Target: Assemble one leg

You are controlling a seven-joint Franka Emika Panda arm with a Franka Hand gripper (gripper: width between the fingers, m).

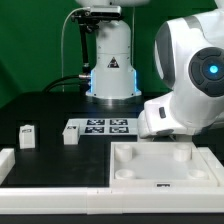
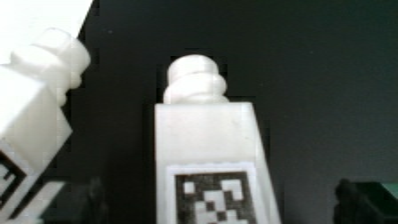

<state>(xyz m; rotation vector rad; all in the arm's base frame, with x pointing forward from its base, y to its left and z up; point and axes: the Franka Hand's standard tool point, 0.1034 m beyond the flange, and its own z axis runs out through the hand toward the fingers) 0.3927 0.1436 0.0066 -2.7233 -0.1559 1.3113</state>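
Surface: dark matte table [image 1: 40,105] against a green backdrop. The robot base [image 1: 110,65] stands at the upper centre of the exterior view, and the arm [image 1: 190,75] fills that view's upper right.

Item 1, marker board [image 1: 98,127]: flat, at the centre of the exterior view, carrying tags only.

Item 2, first spare leg [image 1: 27,135] and second spare leg [image 1: 70,133]: small white blocks on the table at the exterior view's left. They stand apart from each other, the second just beside the marker board. Nothing holds either.

Item 3, tray-like part [image 1: 125,160]: large, white, with a raised rim, at the exterior view's lower right beneath the arm. No leg shows fitted to it. A white L-shaped bar [image 1: 50,187] lies at the lower left.

Item 4, leg [image 2: 210,130]: visible in the wrist view only. It is a white cuboid with a rounded stud at one end and a tag on the facing side, with dark table around it. In the exterior view the arm hides it. A neighbouring white piece [image 2: 45,90] sits beside it, not touching, and is another leg.

Item 5, gripper [image 2: 199,205]: the fingers [image 2: 368,203] show as dark shapes on either side of the leg. They are spread, with a dark gap between each and the leg — apparently not clamped on it.

Status: judged early. Nothing is assembled. The gripper is lined up on the leg, but no grasp is made. Left to do: closing, lifting, carrying to the tray-like part and seating the leg — the whole of the joining.
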